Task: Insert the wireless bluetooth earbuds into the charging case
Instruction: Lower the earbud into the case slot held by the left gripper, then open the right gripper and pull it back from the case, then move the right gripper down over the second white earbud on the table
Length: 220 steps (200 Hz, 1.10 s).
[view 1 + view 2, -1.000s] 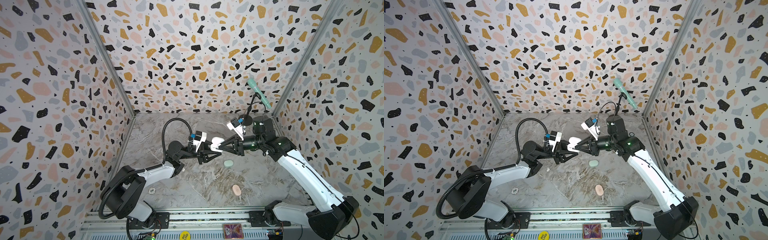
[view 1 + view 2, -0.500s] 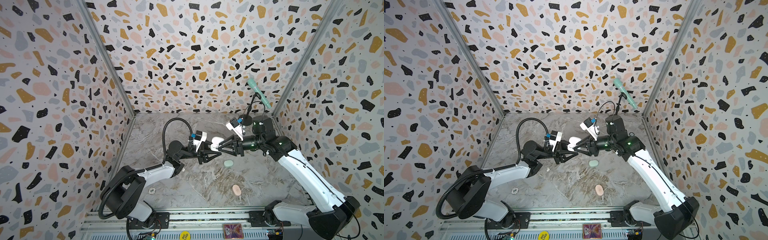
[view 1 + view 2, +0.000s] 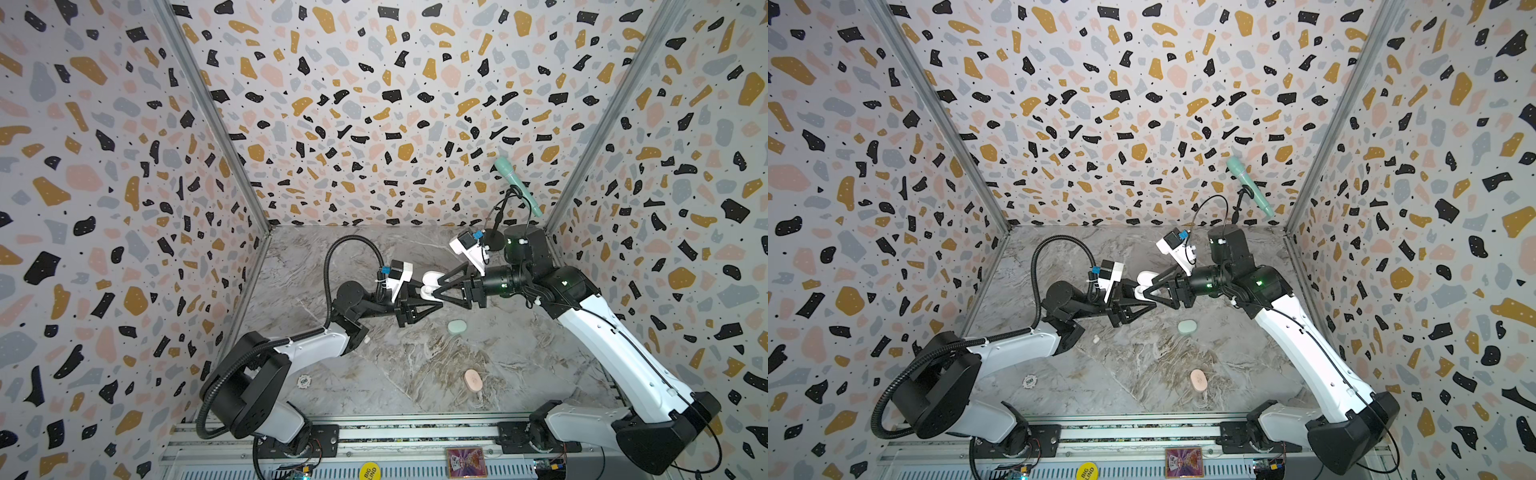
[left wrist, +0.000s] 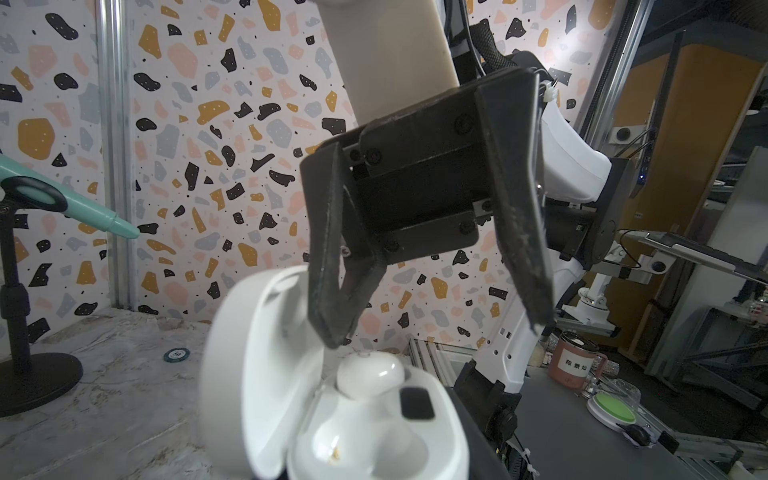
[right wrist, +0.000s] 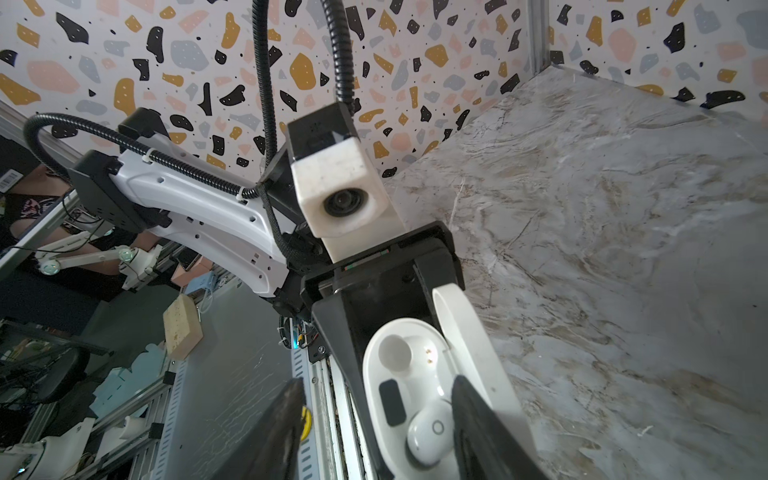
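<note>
My left gripper (image 3: pixel 428 300) (image 3: pixel 1142 300) is shut on the white charging case (image 3: pixel 428 277) (image 4: pixel 365 440), held above the table with its lid (image 4: pixel 249 365) open. One white earbud (image 4: pixel 370 380) (image 5: pixel 430 432) sits in a slot of the case; the other slot (image 5: pixel 395 353) is empty. My right gripper (image 3: pixel 436 287) (image 4: pixel 436 332) (image 5: pixel 380 415) is open, its fingers (image 5: pixel 286 415) spread on either side of the earbud with nothing in them. Another tiny white earbud (image 3: pixel 367 340) (image 3: pixel 1096 339) lies on the table beside the left forearm.
A mint green case (image 3: pixel 457 326) and a pale pink case (image 3: pixel 473 380) lie shut on the marble table. A poker chip (image 3: pixel 304 380) rests near the left arm's base. A mint microphone on a black stand (image 3: pixel 517 187) rises at the back right corner.
My right gripper's jaws have spread apart, letting go of the white earbud, which stays in the case. The left gripper still holds the case in the same place.
</note>
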### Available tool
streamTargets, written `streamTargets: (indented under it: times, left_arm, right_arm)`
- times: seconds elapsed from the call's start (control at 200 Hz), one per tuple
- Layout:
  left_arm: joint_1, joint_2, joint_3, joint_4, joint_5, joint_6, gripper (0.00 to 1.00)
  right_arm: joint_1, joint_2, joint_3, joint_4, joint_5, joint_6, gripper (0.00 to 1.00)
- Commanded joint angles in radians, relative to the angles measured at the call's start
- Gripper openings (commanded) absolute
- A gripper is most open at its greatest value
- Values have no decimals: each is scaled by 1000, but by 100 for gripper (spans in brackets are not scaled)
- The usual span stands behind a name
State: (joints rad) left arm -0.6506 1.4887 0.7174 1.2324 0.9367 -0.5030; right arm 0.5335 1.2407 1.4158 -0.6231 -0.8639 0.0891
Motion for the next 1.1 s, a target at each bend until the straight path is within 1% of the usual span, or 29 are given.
streamTargets:
  times: [0.0,0.155,0.28,0.33,0.456,0.611,0.746,0.831,0.851,0.891,0.921,0.971,1.011,1.096]
  left_arm:
    - [7,-21,21,39,11,43,33]
    - [74,-28,-10,42,-16,38,32]
    - [142,-61,-49,39,-39,54,32]
    - [162,-79,-63,17,-47,82,32]
    - [195,-127,-81,-115,-91,200,32]
    - [247,-162,-106,-127,-119,221,32]
    - [299,-169,-92,-153,-116,233,32]
    - [328,-170,-75,-200,-109,258,32]
    - [336,-172,-70,-212,-108,264,32]
    - [350,-173,-63,-226,-105,274,32]
    - [361,-172,-58,-227,-105,274,32]
    - [378,-168,-43,-238,-96,277,32]
    - [389,-165,-35,-254,-91,284,32]
    - [409,-163,-22,-273,-88,301,32]
  right_arm:
    - [22,-13,62,-31,39,-7,62]
    - [82,-42,82,-75,71,4,66]
    - [150,-88,29,-57,119,43,69]
    - [173,-109,-17,-35,136,65,69]
    - [244,-155,-176,64,192,129,70]
    - [352,-144,-354,224,310,199,70]
    - [419,-58,-464,394,455,269,70]
    - [449,25,-494,486,556,318,70]
    - [454,50,-496,506,563,324,70]
    - [468,106,-485,536,577,330,70]
    - [484,152,-463,529,624,344,70]
    - [509,221,-429,537,658,345,70]
    - [528,274,-400,530,722,358,70]
    - [555,377,-356,544,779,363,70]
